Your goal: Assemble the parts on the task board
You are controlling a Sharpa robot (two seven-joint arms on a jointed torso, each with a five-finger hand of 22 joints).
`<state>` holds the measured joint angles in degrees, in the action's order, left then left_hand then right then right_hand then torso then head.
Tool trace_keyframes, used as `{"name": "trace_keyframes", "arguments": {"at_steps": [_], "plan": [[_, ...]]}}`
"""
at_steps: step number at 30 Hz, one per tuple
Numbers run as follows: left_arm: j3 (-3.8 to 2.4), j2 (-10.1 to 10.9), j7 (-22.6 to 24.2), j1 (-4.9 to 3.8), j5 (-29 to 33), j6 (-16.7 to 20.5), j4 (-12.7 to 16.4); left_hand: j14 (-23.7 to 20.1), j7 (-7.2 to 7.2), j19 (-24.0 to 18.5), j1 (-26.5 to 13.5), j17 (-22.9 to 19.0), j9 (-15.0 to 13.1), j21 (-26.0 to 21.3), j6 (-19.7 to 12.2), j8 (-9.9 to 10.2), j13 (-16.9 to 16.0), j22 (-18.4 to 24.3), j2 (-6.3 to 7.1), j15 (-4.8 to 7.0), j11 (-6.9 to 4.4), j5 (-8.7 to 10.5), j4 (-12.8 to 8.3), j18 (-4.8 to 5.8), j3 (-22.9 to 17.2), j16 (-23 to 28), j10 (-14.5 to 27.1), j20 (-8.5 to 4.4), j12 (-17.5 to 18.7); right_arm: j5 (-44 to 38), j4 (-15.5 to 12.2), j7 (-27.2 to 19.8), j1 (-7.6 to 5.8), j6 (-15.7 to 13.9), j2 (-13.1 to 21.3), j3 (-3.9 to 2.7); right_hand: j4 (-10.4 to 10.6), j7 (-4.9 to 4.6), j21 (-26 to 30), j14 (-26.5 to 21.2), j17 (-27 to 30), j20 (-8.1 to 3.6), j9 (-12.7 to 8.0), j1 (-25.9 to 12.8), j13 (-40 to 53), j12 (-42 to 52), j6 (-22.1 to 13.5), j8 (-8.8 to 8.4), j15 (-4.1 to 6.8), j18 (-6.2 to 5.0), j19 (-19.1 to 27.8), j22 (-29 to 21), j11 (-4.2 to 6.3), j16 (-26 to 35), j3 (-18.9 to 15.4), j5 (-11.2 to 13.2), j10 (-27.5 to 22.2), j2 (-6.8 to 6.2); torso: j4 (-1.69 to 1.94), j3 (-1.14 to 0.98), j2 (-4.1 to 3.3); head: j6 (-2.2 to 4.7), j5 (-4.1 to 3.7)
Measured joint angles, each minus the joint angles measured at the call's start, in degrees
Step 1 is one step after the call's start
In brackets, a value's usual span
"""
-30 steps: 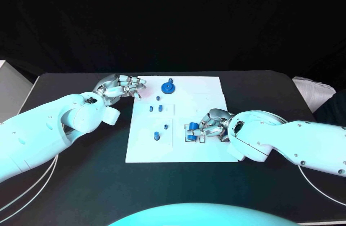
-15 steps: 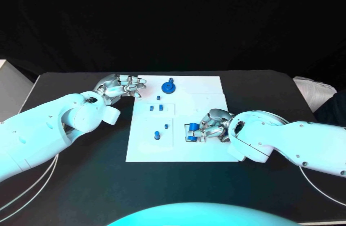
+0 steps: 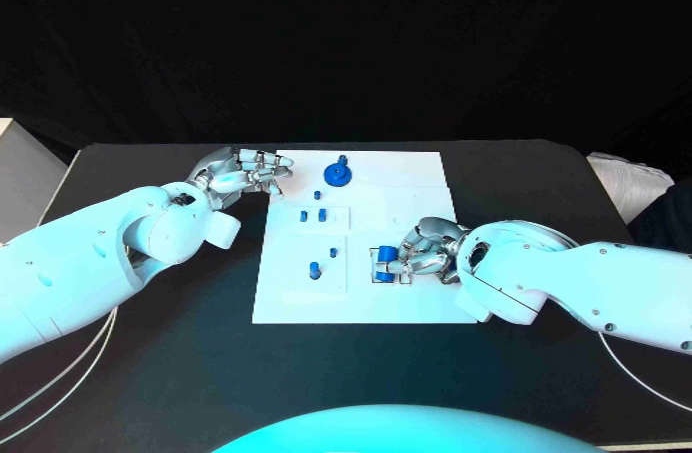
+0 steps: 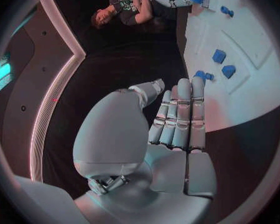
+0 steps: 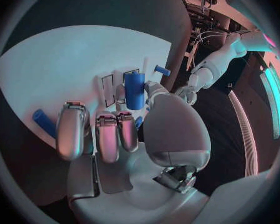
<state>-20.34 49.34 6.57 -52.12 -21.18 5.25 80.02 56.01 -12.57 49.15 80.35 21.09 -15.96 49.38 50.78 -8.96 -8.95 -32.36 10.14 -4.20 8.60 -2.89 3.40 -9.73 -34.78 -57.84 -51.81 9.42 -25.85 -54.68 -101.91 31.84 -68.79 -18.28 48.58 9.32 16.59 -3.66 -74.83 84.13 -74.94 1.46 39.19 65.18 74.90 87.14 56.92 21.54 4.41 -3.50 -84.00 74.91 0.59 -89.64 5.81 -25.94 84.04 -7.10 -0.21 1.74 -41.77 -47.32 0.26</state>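
- Black table [image 3: 159, 373] took up most of the head view; white task board [image 3: 368, 303] lay at its middle.
- Left arm [image 3: 87, 263] came in across the table's left side. Left hand [image 3: 242, 173] sat at the board's far-left corner, w/ fingertips at the board's edge. Left wrist view showed the fingers [image 4: 180, 117] straight & side by side, thumb alongside, nothing in them, tips just over the board corner [image 4: 239, 99].
- Right arm [image 3: 577, 283] came in over the right side. Right hand [image 3: 418, 253] was over the board's right-middle area, fingers curled around a blue cylinder part [image 3: 384, 264] at a small framed slot. Right wrist view: the cylinder [image 5: 134, 89] stood betw. thumb and fingertips [image 5: 129, 129], by the slot outline [image 5: 109, 90]; whether thumb & fingertips actually touched it, can't tell.
- Round blue part w/ knob [image 3: 336, 176] sat near the board's far edge, centre-left.
- Two small blue parts [image 3: 312, 216] lay side by side below it, left-of-centre.
- Another pair of small blue parts [image 3: 320, 263] lay nearer the robot, well apart from the right hand.
- One more blue piece [image 5: 43, 122] lay on the board by the right hand's outer finger in the right wrist view.
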Motion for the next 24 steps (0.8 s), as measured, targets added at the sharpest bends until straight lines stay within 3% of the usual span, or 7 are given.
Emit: {"name": "trace_keyframes", "arguments": {"at_steps": [3, 7, 13, 19, 24], "plan": [[0.0, 0.0, 0.0, 0.0, 0.0, 0.0, -0.1, 0.0, 0.0, 0.0, 0.0, 0.0, 0.0, 0.0, 0.0, 0.0, 0.0, 0.0, 0.0, 0.0, 0.0, 0.0, 0.0, 0.0, 0.0, 0.0, 0.0, 0.0, 0.0, -0.1, 0.1, 0.0, 0.0, 0.1, -0.1, 0.0, 0.0, 0.02, 0.0, 0.0, 0.0, 0.0, 0.0, -0.5, 0.0, 0.0, 0.0, 0.0, 0.0, -0.01, 0.0, 0.0, 0.0, 0.0, 0.0, 1.2, 0.0, -0.45, -0.01, 0.01, 0.0, -0.02, 0.0], [0.0, -0.1, 0.0, 0.0, 0.0, 0.0, -0.1, 0.0, 0.0, 0.0, 0.0, 0.0, 0.0, 0.0, 0.0, 0.0, 0.0, 0.0, 0.0, 0.0, 0.0, 0.0, 0.0, 0.0, 0.0, 0.0, 0.0, 0.0, 0.0, -0.3, 0.4, 0.0, 0.03, 0.2, -0.1, 0.03, 0.2, 0.23, 0.0, 0.0, 0.0, 0.0, 0.3, -1.4, 0.0, -0.2, 0.2, 0.22, 0.0, 0.0, 0.0, 0.0, 0.0, 0.0, -0.3, 4.7, 0.0, -1.38, -0.02, 0.01, 0.0, -0.09, 0.01], [0.0, -0.1, -0.1, 0.0, 0.0, 0.0, -0.1, 0.0, 0.0, 0.0, 0.0, 0.0, 0.0, 0.0, 0.0, 0.0, 0.0, 0.0, 0.0, 0.0, 0.0, 0.0, 0.0, 0.0, 0.0, 0.0, 0.0, 0.0, 0.0, -0.8, 0.5, 0.0, 0.05, 0.2, -0.1, 0.04, 0.2, 0.09, 0.0, 0.0, 0.0, 0.0, 0.4, -2.1, 0.0, -0.2, 0.1, 0.42, 0.0, 0.0, 0.0, 0.0, 0.0, 0.0, -2.2, 7.0, 0.0, -2.02, -0.02, 0.01, 0.0, -0.2, -0.02], [0.0, -0.1, -0.1, 0.0, 0.0, 0.0, -0.2, 0.0, 0.0, 0.0, 0.0, 0.0, 0.0, 0.0, 0.0, 0.0, 0.0, 0.0, 0.0, 0.0, 0.0, 0.0, 0.0, 0.0, 0.0, 0.0, 0.0, 0.0, 0.0, -1.2, 0.6, 0.1, 0.05, 0.2, 0.0, 0.04, 0.2, 0.09, 0.0, 0.0, 0.0, 0.0, 0.6, -2.6, 0.0, -0.5, 0.1, 0.42, 0.0, 0.0, 0.0, 0.0, 0.0, 0.0, -4.4, 9.3, 0.0, -1.48, -0.01, -0.01, 0.01, -0.29, -0.03], [0.0, -0.1, -0.1, 0.0, 0.0, 0.0, -0.2, 0.0, 0.0, 0.0, 0.0, 0.0, 0.0, 0.0, 0.0, 0.0, 0.0, 0.0, 0.0, 0.0, 0.0, 0.0, 0.0, 0.0, 0.0, 0.0, 0.0, 0.0, 0.0, -1.4, 0.7, 0.1, 0.05, 0.1, 0.0, 0.04, 0.3, 0.09, 0.0, 0.0, 0.0, 0.0, 0.6, -2.7, 0.0, -0.5, 0.1, 0.42, 0.0, 0.0, 0.0, 0.0, 0.0, 0.0, -4.7, 9.7, 0.0, -1.34, -0.02, -0.04, 0.02, -0.35, 0.02]]}}
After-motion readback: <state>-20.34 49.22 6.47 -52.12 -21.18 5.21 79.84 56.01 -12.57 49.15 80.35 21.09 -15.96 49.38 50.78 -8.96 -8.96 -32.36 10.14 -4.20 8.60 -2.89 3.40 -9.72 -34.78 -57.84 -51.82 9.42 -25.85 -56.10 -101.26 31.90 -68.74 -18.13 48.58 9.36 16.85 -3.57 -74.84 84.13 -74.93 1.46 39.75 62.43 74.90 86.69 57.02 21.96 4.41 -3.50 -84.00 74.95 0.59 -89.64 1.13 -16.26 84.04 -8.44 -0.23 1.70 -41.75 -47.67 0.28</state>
